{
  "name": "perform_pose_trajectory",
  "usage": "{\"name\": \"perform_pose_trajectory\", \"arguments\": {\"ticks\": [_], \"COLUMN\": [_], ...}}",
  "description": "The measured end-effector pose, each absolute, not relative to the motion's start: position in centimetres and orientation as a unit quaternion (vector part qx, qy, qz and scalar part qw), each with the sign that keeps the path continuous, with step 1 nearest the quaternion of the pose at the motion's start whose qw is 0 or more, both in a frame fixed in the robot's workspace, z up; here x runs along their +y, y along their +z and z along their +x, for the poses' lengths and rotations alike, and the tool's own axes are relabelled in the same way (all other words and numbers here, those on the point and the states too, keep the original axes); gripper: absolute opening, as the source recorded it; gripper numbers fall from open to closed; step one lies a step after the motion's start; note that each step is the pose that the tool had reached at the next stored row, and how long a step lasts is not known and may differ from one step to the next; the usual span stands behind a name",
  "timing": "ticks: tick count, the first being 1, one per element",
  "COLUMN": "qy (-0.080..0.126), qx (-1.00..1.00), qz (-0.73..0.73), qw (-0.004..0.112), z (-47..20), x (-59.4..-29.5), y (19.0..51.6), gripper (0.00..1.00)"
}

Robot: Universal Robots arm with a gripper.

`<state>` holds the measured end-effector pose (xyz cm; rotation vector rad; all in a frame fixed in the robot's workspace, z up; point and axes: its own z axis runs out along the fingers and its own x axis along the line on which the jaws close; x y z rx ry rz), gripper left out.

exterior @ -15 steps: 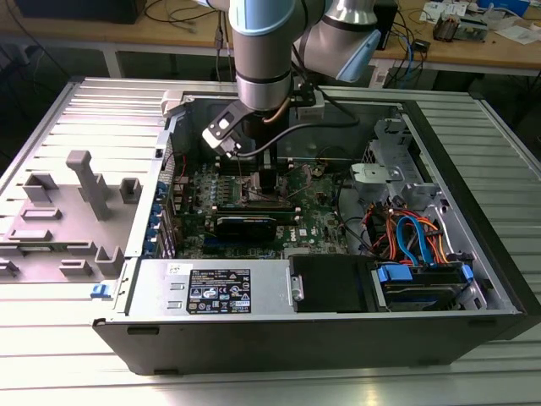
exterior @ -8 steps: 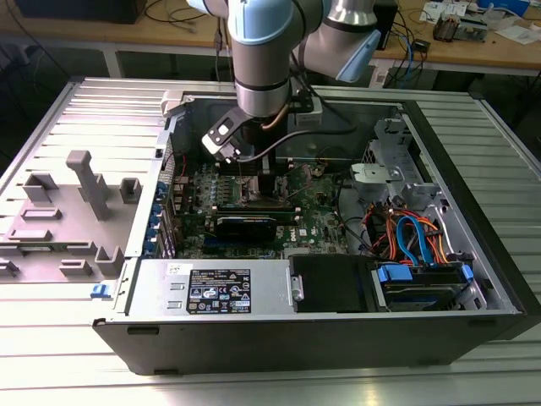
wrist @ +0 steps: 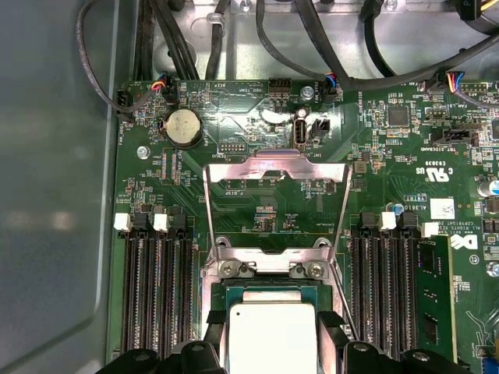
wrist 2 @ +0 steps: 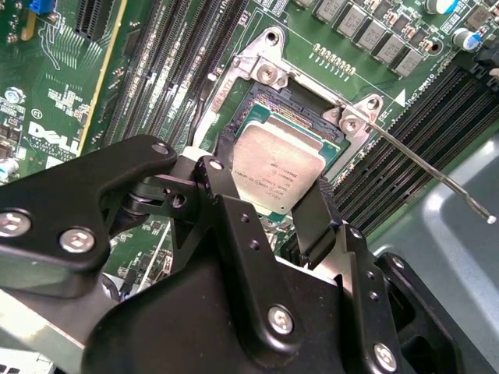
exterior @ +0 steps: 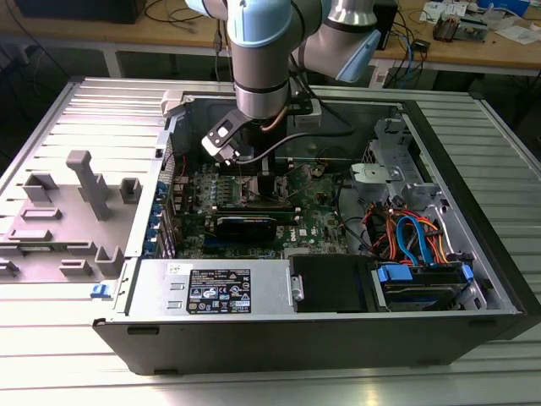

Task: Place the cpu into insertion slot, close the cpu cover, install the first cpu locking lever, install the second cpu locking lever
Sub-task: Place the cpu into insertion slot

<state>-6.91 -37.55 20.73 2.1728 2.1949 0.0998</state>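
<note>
One small silver cpu [wrist 2: 282, 173] lies squarely over the insertion slot [wrist 2: 284, 105]; whether it is fully seated or held just above, I cannot tell. The gripper [wrist 2: 271, 185] has its two black fingers [wrist 2: 316, 214] spread wide against opposite edges of the chip, which is all it holds. Just behind the socket the cpu cover [wrist: 320, 167] stands swung up and open, with green motherboard [wrist: 249, 117] showing through its window. A thin metal lever [wrist 2: 429, 170] sticks out from one socket corner, unlatched. Long black memory slots [wrist: 152, 296] flank the socket on both sides. From the exterior view, the arm [exterior: 266, 51] reaches down into the open computer case [exterior: 338, 338].
</note>
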Motion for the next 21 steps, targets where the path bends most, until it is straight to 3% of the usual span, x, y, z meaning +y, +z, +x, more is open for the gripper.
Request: {"name": "perform_pose_trajectory", "arguments": {"ticks": [21], "qy": [0.03], "qx": [0.708], "qz": [0.705], "qw": [0.024], "z": [-7.0], "x": [-37.56], "y": [19.89], "gripper": [0.54]}}
